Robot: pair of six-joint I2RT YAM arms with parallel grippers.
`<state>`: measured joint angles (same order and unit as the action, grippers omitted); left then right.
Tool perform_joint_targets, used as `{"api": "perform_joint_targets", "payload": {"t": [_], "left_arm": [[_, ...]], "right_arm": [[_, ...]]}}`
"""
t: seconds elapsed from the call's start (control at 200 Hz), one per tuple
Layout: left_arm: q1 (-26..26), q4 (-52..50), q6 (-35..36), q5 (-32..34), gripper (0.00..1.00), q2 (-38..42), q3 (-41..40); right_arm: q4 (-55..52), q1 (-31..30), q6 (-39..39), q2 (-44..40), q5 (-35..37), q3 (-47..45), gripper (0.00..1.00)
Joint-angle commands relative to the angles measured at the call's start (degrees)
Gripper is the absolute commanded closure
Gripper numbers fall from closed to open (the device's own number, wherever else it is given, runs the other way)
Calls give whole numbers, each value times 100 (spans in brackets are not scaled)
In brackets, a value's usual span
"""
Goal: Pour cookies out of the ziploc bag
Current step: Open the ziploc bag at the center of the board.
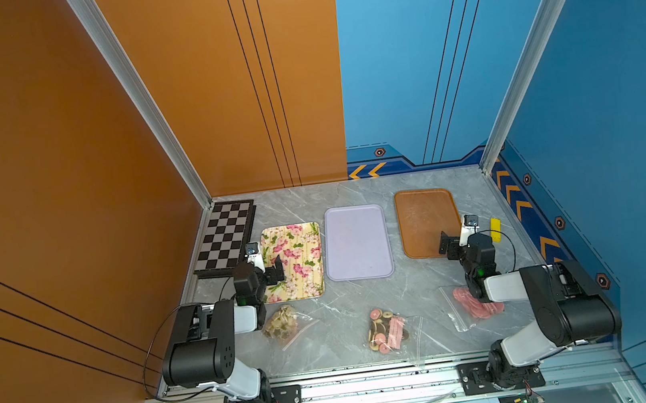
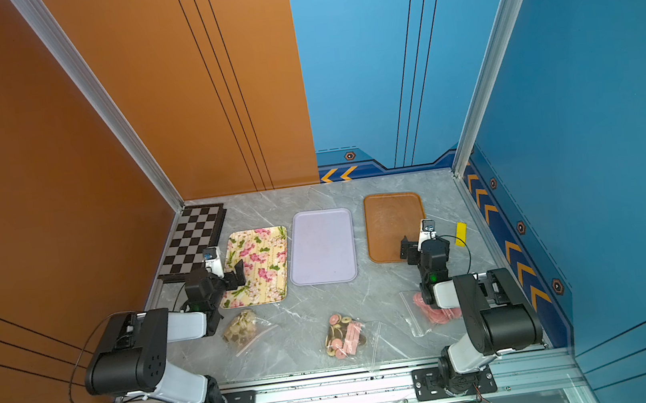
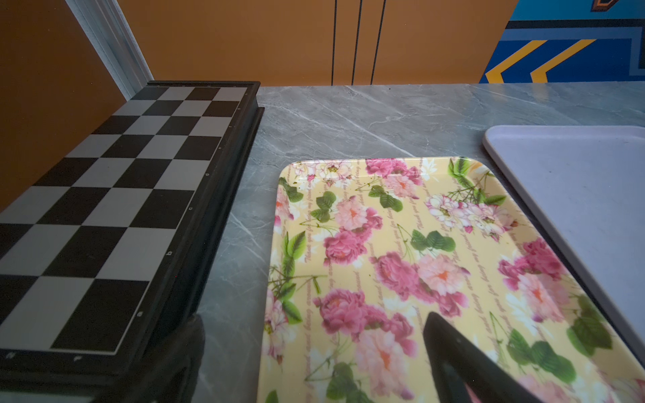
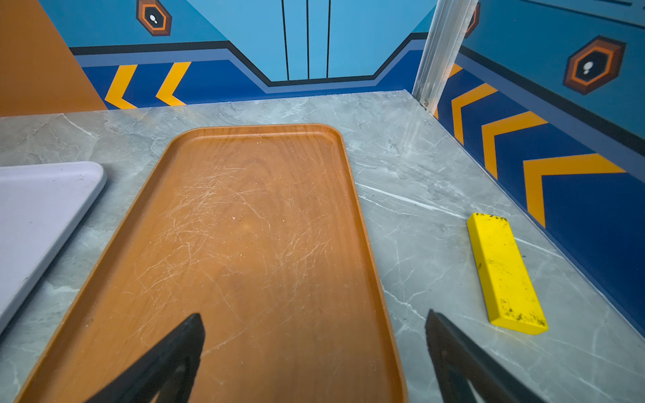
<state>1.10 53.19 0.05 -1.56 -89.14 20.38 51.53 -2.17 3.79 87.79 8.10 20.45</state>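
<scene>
Cookies [image 1: 386, 330], bagged; tray [image 3: 384, 223] script possibly "friend"

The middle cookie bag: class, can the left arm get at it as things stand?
Probably yes: the middle cookie bag lies uncovered on the table, and the left claw hangs open and empty.

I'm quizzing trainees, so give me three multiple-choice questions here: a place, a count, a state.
1. The lilac tray lies: A) against the back wall B) between two other trays C) under a bag.
2. Ziploc bags on the table: A) two B) four C) three.
3. The right gripper is: A) open, empty B) shut on a bag C) shut on a tray.
Answers: B, the floral tray and brown tray flank it; C, three lie along the near side; A, its jaws stand apart, nothing between.
</scene>
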Motion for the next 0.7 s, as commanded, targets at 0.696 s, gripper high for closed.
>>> {"api": "perform_joint_targets", "payload": {"t": [0.696], "left_arm": [[-4658, -8904, -2740, 3702, 36, 3454, 2611]], "right_arm": [[-6757, -3495, 2101, -3787, -349, 1702, 0]]}}
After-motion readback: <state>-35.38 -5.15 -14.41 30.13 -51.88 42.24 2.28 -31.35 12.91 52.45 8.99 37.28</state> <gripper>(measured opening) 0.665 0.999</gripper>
